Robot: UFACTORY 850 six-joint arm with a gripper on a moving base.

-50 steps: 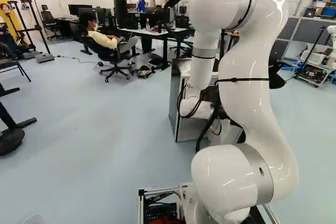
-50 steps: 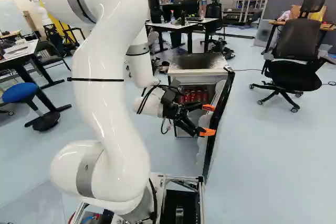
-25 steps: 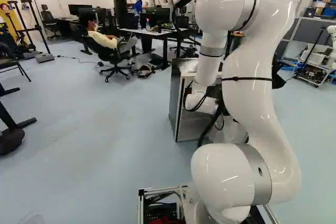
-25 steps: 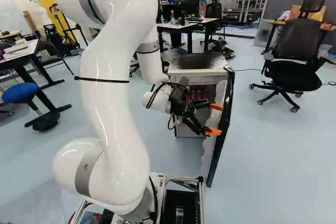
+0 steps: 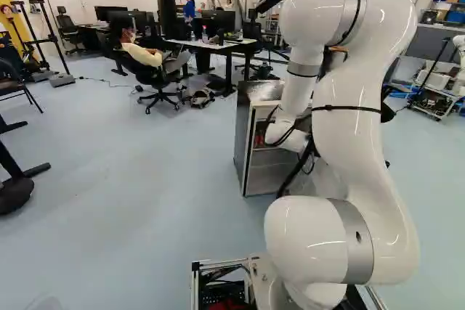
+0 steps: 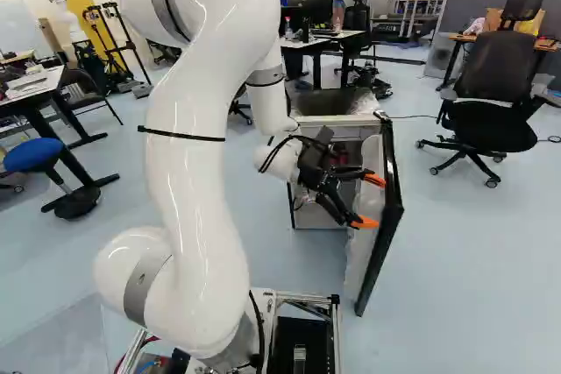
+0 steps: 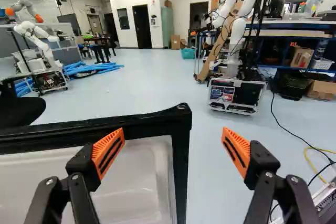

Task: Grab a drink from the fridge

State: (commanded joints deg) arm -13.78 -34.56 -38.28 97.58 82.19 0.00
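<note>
– From the gripper [image 6: 369,201] in the right base view, what is found, left to right?
– At nine o'clock a blue stool [image 6: 35,155] is placed, past the white arm [image 6: 188,172]. The open fridge [image 6: 331,105] is set between eleven and twelve.
– And the near edges?
– At three o'clock the door [image 6: 377,269] is swung out, just beside the fingertips. In the wrist view, its black edge is framed between the fingers; contact cannot be told. Beyond it, floor [image 6: 456,260] is seen as far as the office chair [image 6: 495,85], between one and two.
– Is anything gripped?
– Nothing; the fingers are spread wide.
– The drinks?
– Red cans [image 5: 259,137] are kept inside the fridge, at eleven o'clock, partly hidden; finer detail is too small to be read.
</note>
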